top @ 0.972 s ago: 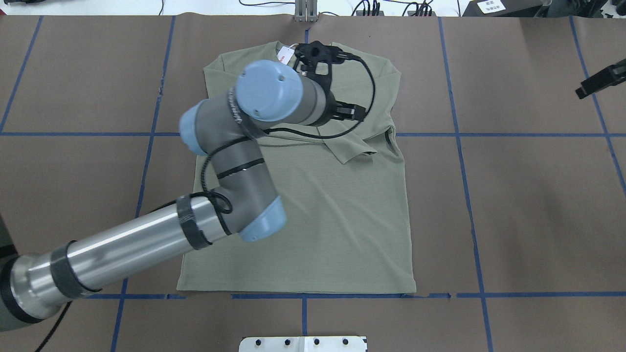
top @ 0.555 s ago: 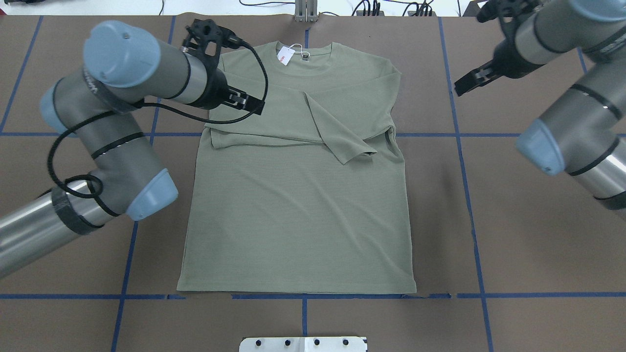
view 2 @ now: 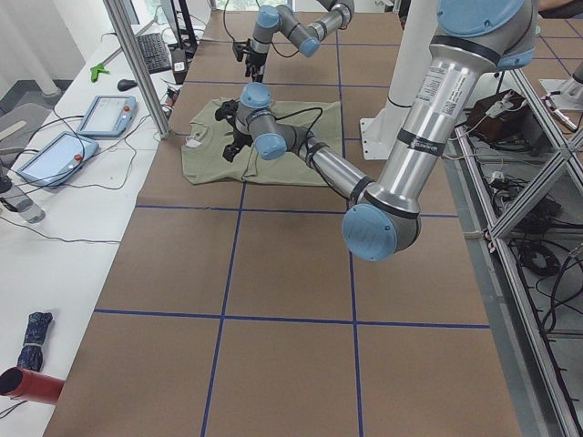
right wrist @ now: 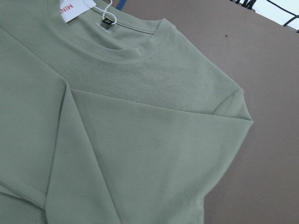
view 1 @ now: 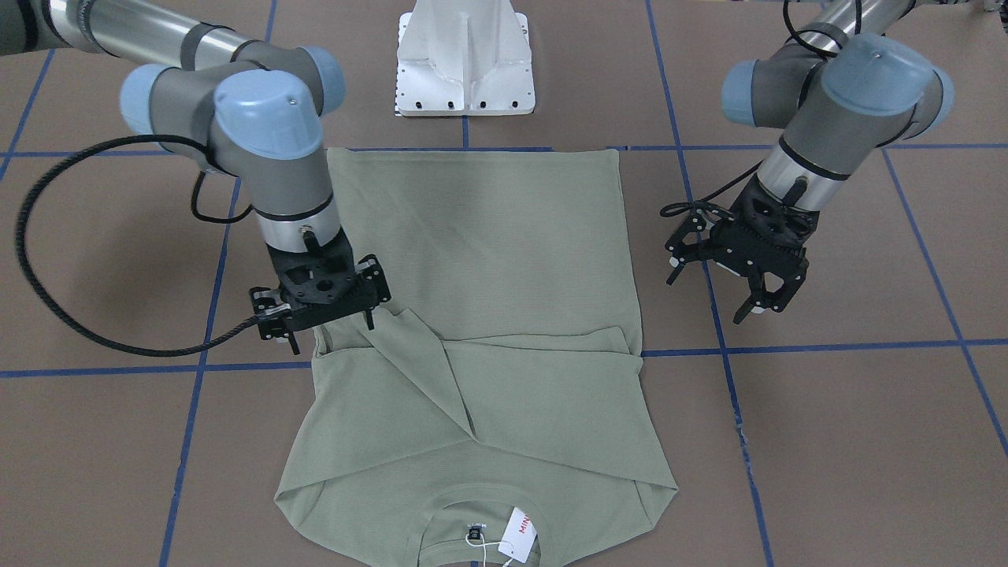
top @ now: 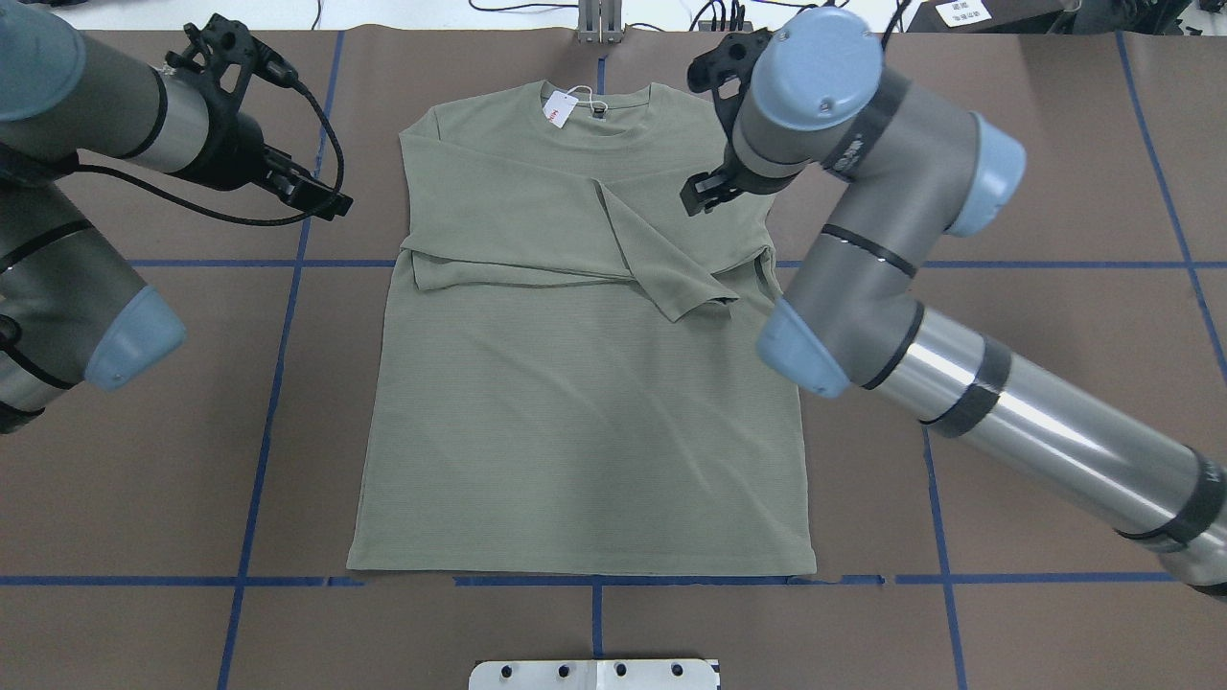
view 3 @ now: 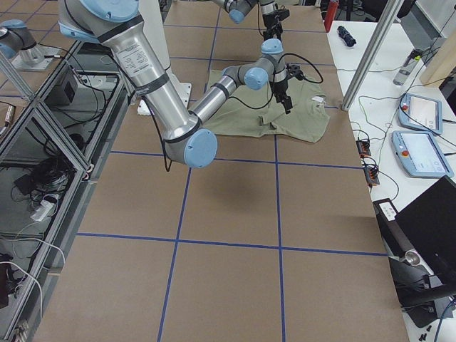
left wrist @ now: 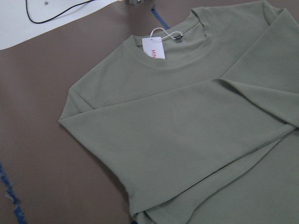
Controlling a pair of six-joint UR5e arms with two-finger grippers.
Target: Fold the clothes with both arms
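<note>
Green knit long-sleeved shirt — soft, floppy, light; I would pinch hem corners. Black left gripper wide apart, empty — black right gripper same, over shirt.

overhead: forward-down; front: opposite, steep; sides: along table; wrists: close, both on shirt collar

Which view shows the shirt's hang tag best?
The left wrist-mounted view: the hang tag lies whole, large at the collar of the shirt, red print showing. The right wrist view crops it at the top edge; overhead shows it whole but small; front-facing, near the bottom edge; side views are too far.
</note>
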